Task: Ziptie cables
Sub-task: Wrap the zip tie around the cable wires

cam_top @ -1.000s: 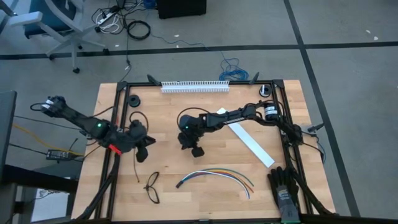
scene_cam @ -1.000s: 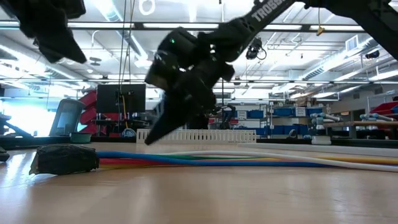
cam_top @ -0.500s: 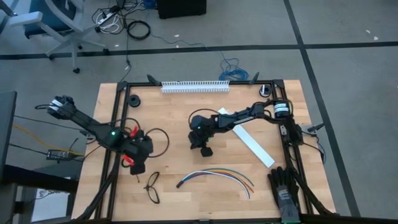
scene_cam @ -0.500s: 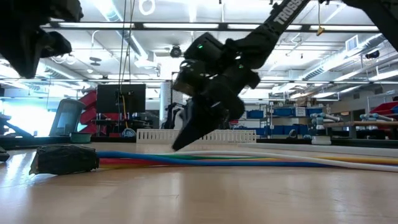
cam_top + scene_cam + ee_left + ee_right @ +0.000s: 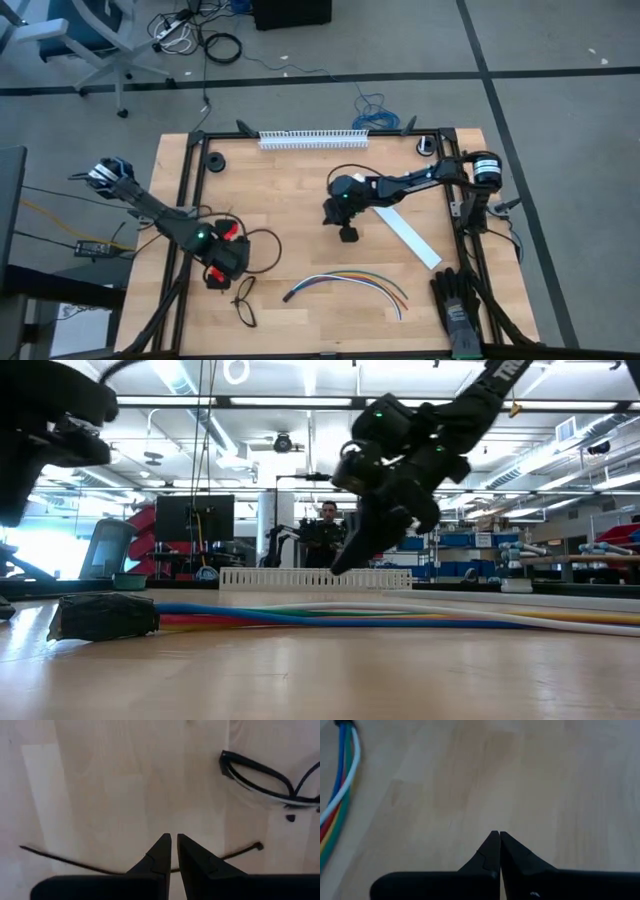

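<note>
The cables (image 5: pixel 345 282), a curved bundle of coloured wires, lie on the table near its front edge; they also show in the right wrist view (image 5: pixel 340 785). The ziptie (image 5: pixel 65 860), a thin dark strip, lies flat on the wood to their left. My left gripper (image 5: pixel 174 837) points straight down over the ziptie's middle, its fingers a sliver apart with nothing between the tips; in the high view (image 5: pixel 215 277) it hides the ziptie. My right gripper (image 5: pixel 349 236) is shut and hangs slanting above bare wood beyond the cables.
Black glasses (image 5: pixel 245 300) lie just right of the left gripper. A flat white strip (image 5: pixel 405 232) lies at the right, a white comb rail (image 5: pixel 312 138) along the far edge, and a black glove (image 5: pixel 457 300) at the near right corner. A person stands in the room behind.
My left gripper has gone down and toward the table's near edge, tipping from a slant to straight down, and now stands over the ziptie. My right gripper has drawn toward the table's right edge, away from the left arm, staying shut. Cables and ziptie have kept still.
</note>
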`<state>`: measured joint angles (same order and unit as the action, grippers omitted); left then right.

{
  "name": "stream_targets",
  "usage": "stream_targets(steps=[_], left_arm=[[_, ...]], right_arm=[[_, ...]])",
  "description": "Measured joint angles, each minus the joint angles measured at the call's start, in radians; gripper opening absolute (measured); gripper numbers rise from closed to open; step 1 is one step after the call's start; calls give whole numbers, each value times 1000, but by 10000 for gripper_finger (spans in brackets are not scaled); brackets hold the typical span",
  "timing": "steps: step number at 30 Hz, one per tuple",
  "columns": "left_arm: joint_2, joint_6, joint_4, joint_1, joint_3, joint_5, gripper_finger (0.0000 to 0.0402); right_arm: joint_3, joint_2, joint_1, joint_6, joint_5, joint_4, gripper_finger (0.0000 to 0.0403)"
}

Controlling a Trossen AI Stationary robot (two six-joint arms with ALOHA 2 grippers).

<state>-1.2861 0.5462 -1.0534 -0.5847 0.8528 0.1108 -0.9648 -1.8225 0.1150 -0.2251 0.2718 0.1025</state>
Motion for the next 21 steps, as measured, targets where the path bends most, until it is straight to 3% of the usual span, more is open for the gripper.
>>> stream_targets(steps=[7,13,21], left_arm=[[-11,207,74,-140,0,54,40],[-36,375,77,-271,-2,64,40],[-121,297,157,-347,-37,51,40]], right_arm=[[135,79,3,68,-19,138,0],[166,91,3,97,-22,174,0],[165,90,1,97,-26,230,0]])
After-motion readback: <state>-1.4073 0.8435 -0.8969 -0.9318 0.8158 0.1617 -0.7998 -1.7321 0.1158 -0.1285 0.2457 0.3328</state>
